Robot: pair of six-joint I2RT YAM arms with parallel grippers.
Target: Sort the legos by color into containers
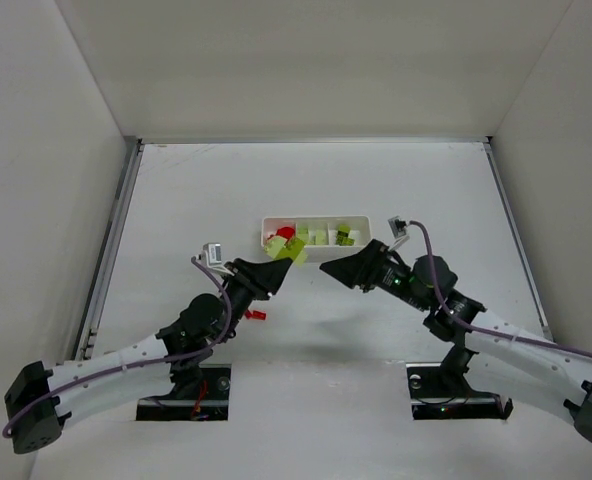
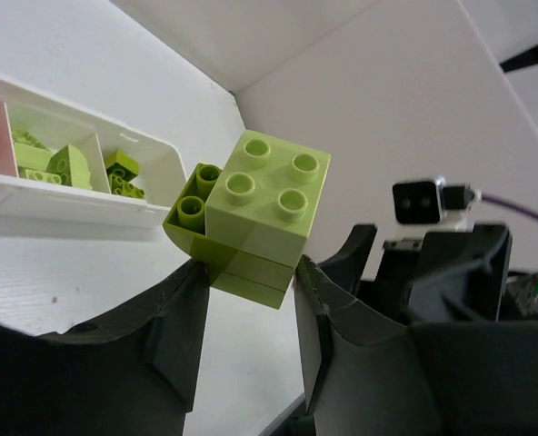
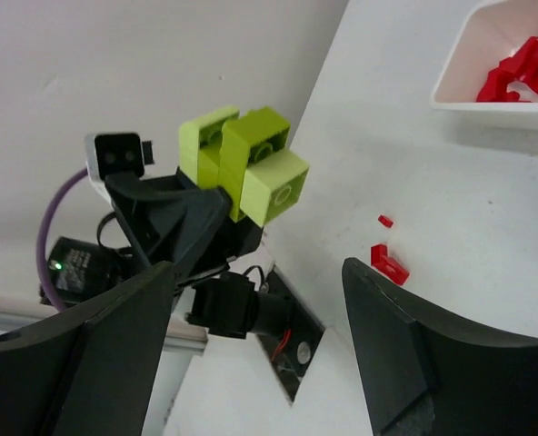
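We see the left gripper [image 2: 246, 282] clamped on one clump of yellow-green legos [image 2: 260, 204] (at least two joined), just beside the tray. Two red pieces [image 3: 389, 264] lie on the table [image 1: 176, 200]. One white tray [image 1: 321, 218] has three compartments. The right gripper [image 3: 256, 272] gapes wide, empty.

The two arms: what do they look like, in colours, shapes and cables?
Both the left arm and right arm have white links between black joints. A purple cable runs along each. The fingers are black, broad wedges. A silver camera box sits at each wrist.
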